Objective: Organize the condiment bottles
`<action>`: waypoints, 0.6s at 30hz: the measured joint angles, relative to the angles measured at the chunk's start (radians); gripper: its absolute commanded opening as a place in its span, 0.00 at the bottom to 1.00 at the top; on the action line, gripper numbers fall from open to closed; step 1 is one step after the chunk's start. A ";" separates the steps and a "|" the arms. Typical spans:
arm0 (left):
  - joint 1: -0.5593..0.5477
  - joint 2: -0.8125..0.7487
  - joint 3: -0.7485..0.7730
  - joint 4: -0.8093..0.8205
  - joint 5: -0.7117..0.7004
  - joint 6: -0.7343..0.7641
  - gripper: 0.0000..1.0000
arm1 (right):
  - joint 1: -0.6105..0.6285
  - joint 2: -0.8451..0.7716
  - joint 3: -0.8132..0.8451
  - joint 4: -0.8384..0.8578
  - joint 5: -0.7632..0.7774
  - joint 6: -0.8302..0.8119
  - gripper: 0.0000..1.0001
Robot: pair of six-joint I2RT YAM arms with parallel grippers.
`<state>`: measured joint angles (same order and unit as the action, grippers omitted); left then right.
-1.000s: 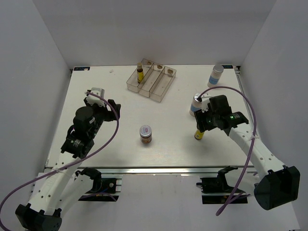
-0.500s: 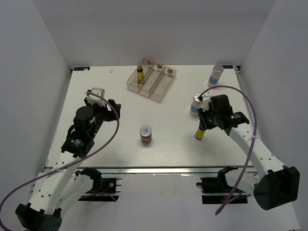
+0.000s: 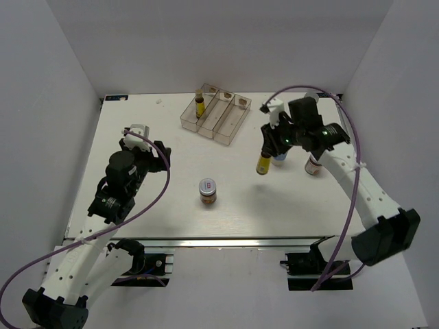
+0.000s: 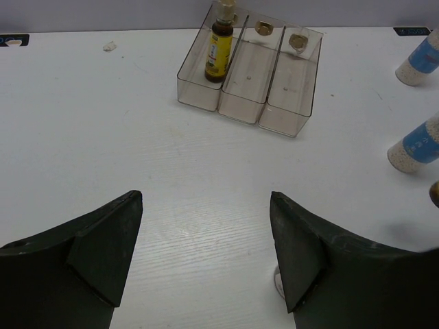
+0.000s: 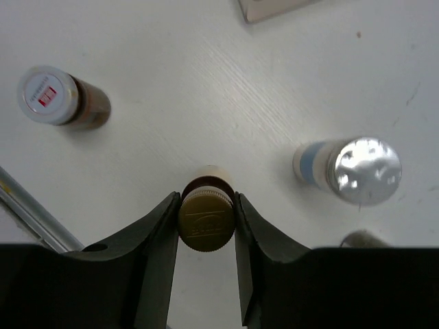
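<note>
My right gripper point(image 3: 269, 146) point(image 5: 207, 221) is shut on the dark cap of a slim yellow bottle point(image 3: 263, 165) point(image 5: 206, 221), held upright above the table. A white cylinder with a blue band point(image 3: 278, 159) point(image 5: 345, 171) stands just beside it. A squat brown jar with a pale lid point(image 3: 208, 191) point(image 5: 60, 100) stands mid-table. Another yellow bottle point(image 3: 199, 107) point(image 4: 220, 45) stands in the left compartment of the clear tray point(image 3: 230, 127) point(image 4: 250, 110). My left gripper point(image 3: 147, 142) point(image 4: 206, 226) is open and empty, left of the jar.
A second white cylinder point(image 4: 420, 60) stands at the far right, hidden under my right arm in the top view. A small brownish jar-like thing point(image 3: 313, 166) shows below that arm. White walls close in the table on three sides.
My right gripper has lifted the yellow bottle off the table and carried it up and to the left, towards the tray. The left arm has not moved.
</note>
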<state>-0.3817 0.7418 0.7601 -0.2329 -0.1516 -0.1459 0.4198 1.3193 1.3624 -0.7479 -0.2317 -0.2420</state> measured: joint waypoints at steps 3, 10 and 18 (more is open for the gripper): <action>0.000 0.004 0.000 0.000 -0.015 0.007 0.85 | 0.070 0.125 0.142 -0.005 -0.005 -0.023 0.00; 0.000 0.009 0.000 0.000 -0.055 0.021 0.85 | 0.168 0.506 0.569 -0.007 0.013 -0.059 0.00; 0.000 0.034 -0.003 0.000 -0.093 0.041 0.85 | 0.214 0.812 0.873 0.113 0.086 -0.103 0.00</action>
<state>-0.3817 0.7757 0.7574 -0.2333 -0.2443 -0.1047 0.6334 2.1311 2.2356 -0.6350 -0.1459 -0.3454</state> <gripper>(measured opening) 0.847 0.395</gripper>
